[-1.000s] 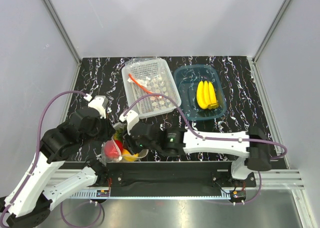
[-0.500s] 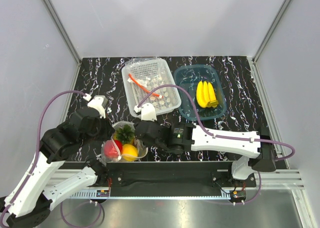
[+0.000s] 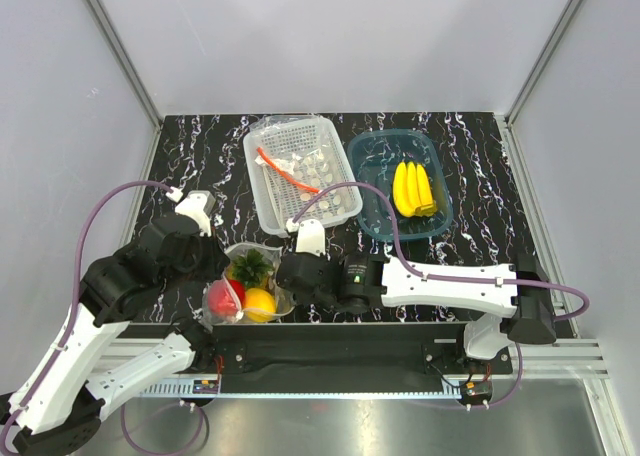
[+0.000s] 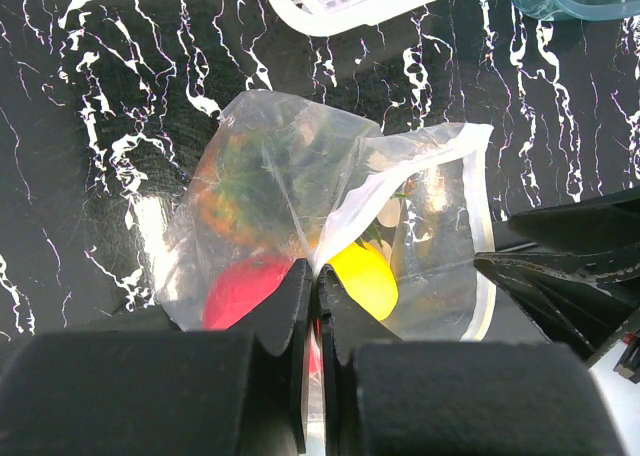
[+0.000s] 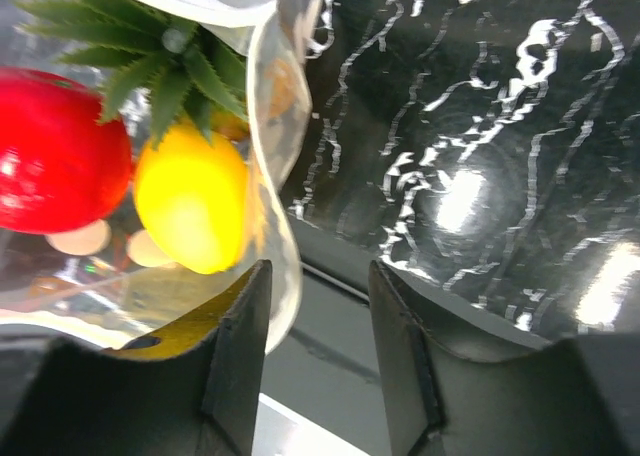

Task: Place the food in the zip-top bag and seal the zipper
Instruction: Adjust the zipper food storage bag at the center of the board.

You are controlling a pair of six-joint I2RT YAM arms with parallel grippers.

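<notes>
The black marbled tabletop (image 3: 480, 146) carries a white perforated basket (image 3: 256, 176) at the back. Just beside it, on the right, is a blue-tinted tub (image 3: 375, 211). The clear dotted bag (image 4: 300, 206) lies at the near edge of the tabletop, between my two hands, just in front of the basket and well apart from the tub. Its mouth gapes open, and the zipper (image 4: 400, 164) curls along the rim, unsealed.

My left hand (image 4: 314, 276) is clenched on the bag's rim, a fold of plastic pinched between its fingers. My right hand (image 5: 320, 276) is released and holds nothing. Its fingers are spread just beside the bag's open side.

The banana bunch (image 3: 414, 188) lies in the tub, outside the bag. Inside the bag sit the orange piece (image 4: 235, 191) with its green leaves, the lemon (image 4: 365, 276) and the red fruit (image 4: 245, 286), crowded together and touching.
</notes>
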